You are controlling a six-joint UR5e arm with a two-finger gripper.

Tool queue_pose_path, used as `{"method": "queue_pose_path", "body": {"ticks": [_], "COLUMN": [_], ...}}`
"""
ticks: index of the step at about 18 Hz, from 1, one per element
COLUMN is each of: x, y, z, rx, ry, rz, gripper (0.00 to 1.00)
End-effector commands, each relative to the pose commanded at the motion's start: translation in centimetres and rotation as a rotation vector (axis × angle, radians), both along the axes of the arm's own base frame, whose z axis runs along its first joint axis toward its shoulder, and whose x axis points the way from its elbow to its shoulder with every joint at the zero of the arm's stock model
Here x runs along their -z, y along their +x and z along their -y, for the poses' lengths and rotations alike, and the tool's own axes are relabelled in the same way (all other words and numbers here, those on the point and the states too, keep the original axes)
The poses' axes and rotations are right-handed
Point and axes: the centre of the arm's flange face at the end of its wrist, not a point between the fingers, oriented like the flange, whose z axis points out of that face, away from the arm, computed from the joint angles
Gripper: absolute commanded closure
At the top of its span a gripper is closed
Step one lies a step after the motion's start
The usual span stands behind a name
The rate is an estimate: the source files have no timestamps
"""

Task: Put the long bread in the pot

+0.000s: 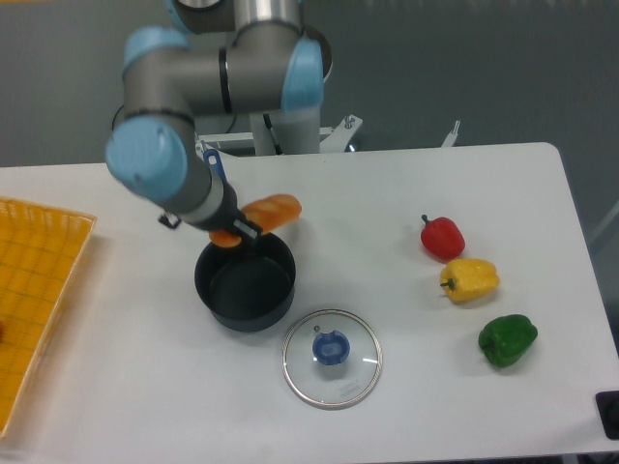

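The long bread (269,210) is no longer in the pot (245,286). It hangs in the air above the pot's far rim, lying nearly level, one end pointing away from the arm and out past the rim. The pincer (232,232) has it near the middle and looks closed on it, though the wrist covers most of the grip, so I judge that from the loaf being off the worktop (406,406) rather than from seeing the jaws.

The pot itself looks empty from here, dark inside with nothing showing. The arm is lifting the loaf up out of it; being longer than the pot is wide, it lay tilted against the rim.

The pot's blue handle is partly hidden behind the arm. The glass lid (332,359) lies off the pot, just in front of it.
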Motion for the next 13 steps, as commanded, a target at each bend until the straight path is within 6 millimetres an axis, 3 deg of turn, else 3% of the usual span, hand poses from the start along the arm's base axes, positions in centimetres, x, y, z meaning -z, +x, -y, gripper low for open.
{"method": "queue_pose_path", "body": {"ticks": [3,6,9,13], "x": [-2.5,-4.1,-4.9,-4.5], "y": [-0.3,-0.9,-1.3,-1.7], "z": [0.5,-0.2,-0.7,-1.5], "rx": [-0.017,-0.059,-0.080,-0.102], "ry": [0.064,0.153,0.202,0.228], "rz": [-0.015,-0.057,-0.086,-0.105], "gripper": [1.00,1.00,1.00,1.00]}}
